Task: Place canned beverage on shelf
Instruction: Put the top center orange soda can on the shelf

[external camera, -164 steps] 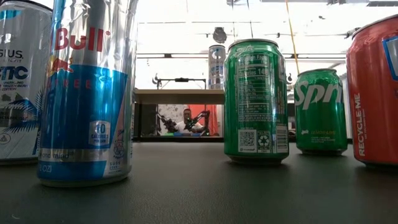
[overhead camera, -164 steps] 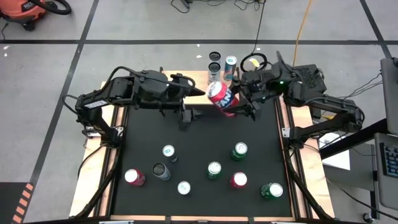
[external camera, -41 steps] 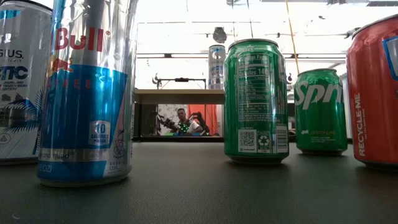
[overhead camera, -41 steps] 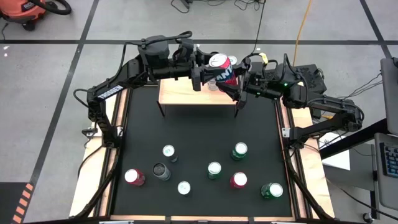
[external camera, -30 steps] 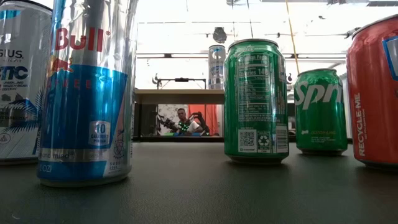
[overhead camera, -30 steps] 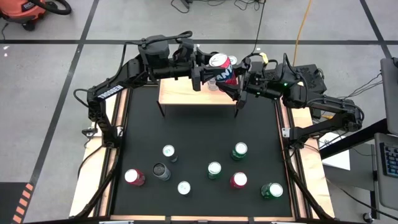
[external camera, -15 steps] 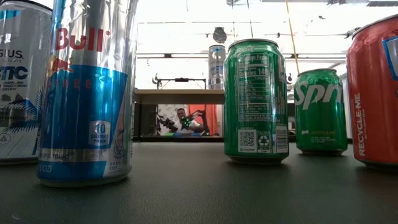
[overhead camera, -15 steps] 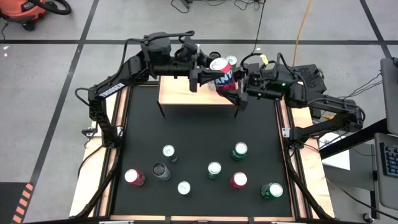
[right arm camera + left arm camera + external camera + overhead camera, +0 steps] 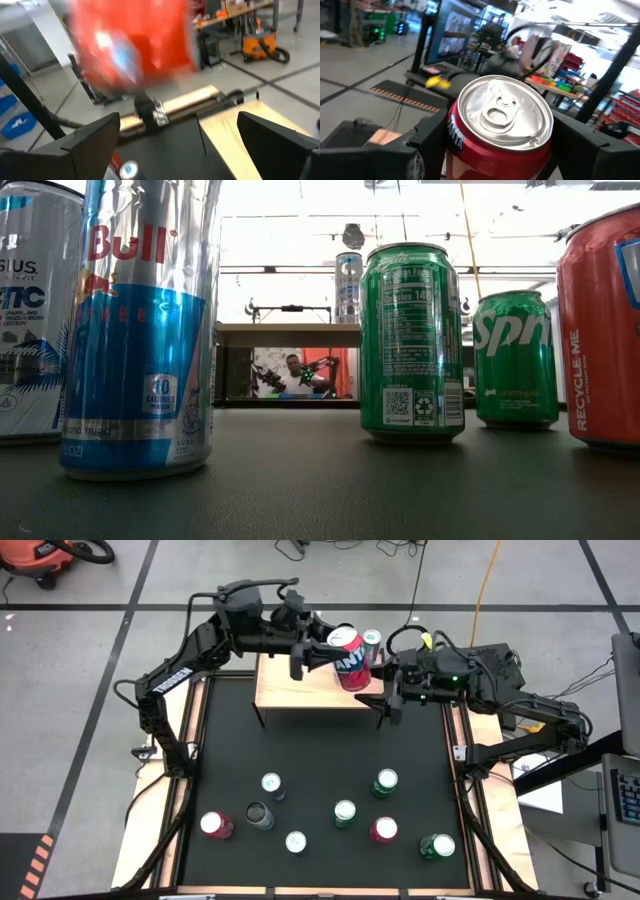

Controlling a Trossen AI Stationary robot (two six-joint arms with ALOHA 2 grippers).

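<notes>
1. Comparing the last second of the high view, the handover has just finished: the red Fanta-style soda can (image 9: 349,659), gripped by both arms a second ago, now rides with the left arm alone, and the right gripper (image 9: 384,703) has let go and drawn back toward the right.
2. That leaves the can with the arm that can reach the small light-wood shelf on thin black legs (image 9: 300,688) at the far end of the black table (image 9: 320,780); judging by this, setting it down is the step in hand.
3. The left gripper (image 9: 322,652) is clamped on the red can's sides, its dark fingers (image 9: 430,140) pressed against both flanks in the left wrist view, the silver lid facing the camera.
4. The can hangs tilted over the shelf's far right part, not yet resting on the board, close to a teal-topped slim can (image 9: 371,640) already standing there.
5. The right gripper's fingers (image 9: 90,140) stand wide apart with nothing between them, near the shelf's right near corner.
6. Eight more cans remain on the table's near half.
</notes>
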